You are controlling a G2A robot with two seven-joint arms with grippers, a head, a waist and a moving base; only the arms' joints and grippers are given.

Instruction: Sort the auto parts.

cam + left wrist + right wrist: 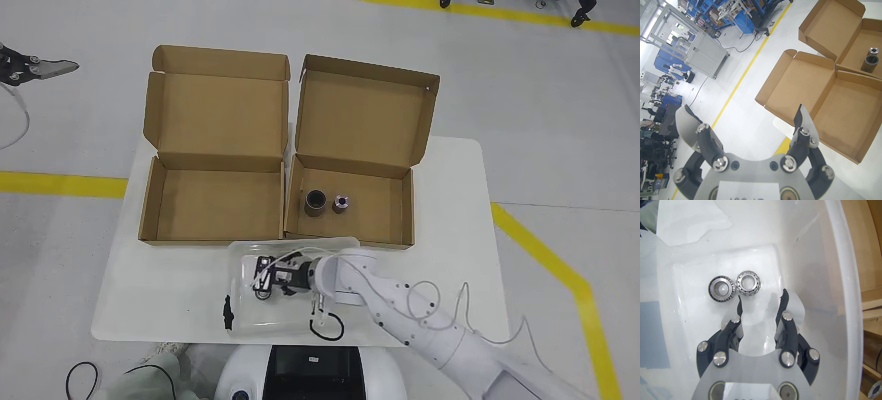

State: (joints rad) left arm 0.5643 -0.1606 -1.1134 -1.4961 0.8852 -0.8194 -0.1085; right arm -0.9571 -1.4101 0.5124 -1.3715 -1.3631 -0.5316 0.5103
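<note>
Open and empty in the clear bin (838, 294), the right gripper (762, 296) could close on one bearing (748, 285) and shove its neighbour (721, 291) (they look touching), spoiling the grasp.

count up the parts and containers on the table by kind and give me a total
roller bearings: 2
dark sleeve: 1
small silver bushing: 1
cardboard boxes: 2
clear bin: 1
total: 7
</note>
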